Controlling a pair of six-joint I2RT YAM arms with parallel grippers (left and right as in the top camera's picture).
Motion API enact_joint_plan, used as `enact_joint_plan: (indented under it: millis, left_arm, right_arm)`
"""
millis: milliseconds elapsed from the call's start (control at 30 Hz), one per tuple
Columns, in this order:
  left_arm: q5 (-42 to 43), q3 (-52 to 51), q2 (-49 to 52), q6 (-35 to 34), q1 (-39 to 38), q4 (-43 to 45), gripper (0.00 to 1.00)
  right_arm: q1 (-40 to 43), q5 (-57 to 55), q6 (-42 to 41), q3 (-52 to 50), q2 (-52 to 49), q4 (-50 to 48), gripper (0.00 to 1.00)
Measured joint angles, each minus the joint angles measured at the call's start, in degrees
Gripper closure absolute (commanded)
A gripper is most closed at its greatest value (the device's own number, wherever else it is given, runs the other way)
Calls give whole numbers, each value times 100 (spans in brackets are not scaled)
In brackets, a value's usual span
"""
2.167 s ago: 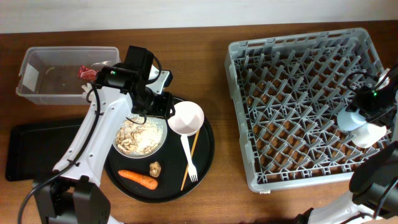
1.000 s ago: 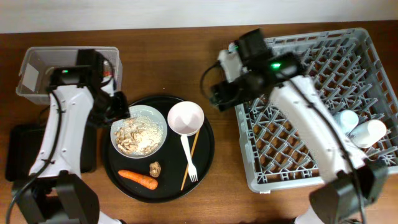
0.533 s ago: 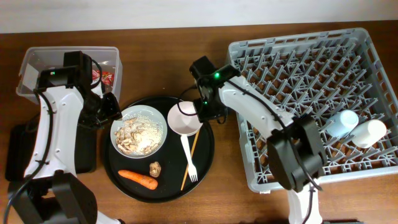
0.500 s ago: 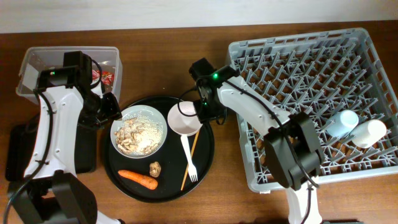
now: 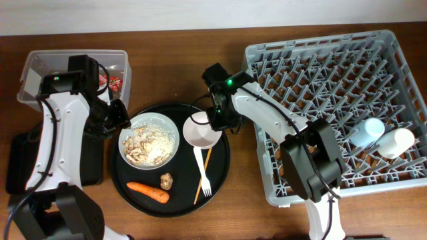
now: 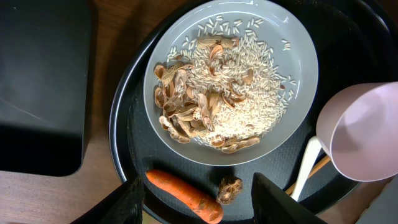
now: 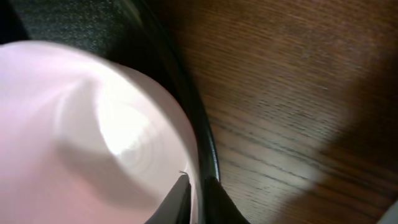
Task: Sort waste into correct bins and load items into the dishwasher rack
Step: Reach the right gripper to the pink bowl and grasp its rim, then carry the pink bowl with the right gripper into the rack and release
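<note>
My right gripper (image 5: 215, 121) is shut on the right rim of the pale pink bowl (image 5: 199, 131), one finger inside and one outside (image 7: 194, 202). The bowl (image 7: 81, 137) sits on the round black tray (image 5: 223, 160). Beside it, the white plate (image 5: 172, 131) holds beige food scraps (image 6: 217, 93). My left gripper (image 6: 202, 204) (image 5: 117, 115) hangs open over the tray's left edge, left of the plate. The white fork (image 5: 202, 170) and wooden stick (image 5: 207, 163) lie below the bowl. A red wrapper (image 5: 110, 81) is in the clear tub (image 5: 40, 77).
The grey dishwasher rack (image 5: 320, 53) fills the right side, with a light-blue cup (image 5: 368, 130) and a white cup (image 5: 395, 141) at its right edge. The shallow black tray (image 5: 20, 163) lies at the far left, partly under my left arm.
My right arm came from the rack's right side to the pink bowl and its jaws closed on the rim. The bowl shifted slightly. The left arm is nearly still.
</note>
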State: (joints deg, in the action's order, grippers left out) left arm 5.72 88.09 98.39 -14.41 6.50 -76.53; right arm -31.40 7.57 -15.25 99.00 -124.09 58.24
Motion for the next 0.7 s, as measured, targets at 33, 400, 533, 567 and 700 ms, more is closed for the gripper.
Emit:
enact_joint_plan:
  millis: [33,400,533,567,700]
  left_arm:
    - [0,0,0,0,0,-2,45]
    - [0,0,0,-2,0,-46,41]
    - [0,0,0,-2,0,-66,41]
    - [0,0,0,-2,0,-66,40]
    - [0,0,0,0,0,-107,40]
  right_arm:
    - [0,15,-4,0,0,-2,96]
    - [0,68,4,0,0,46,96]
    - [0,66,4,0,42,131,96]
    - [0,66,7,0,83,136,96]
    - [22,22,4,0,466,201,96]
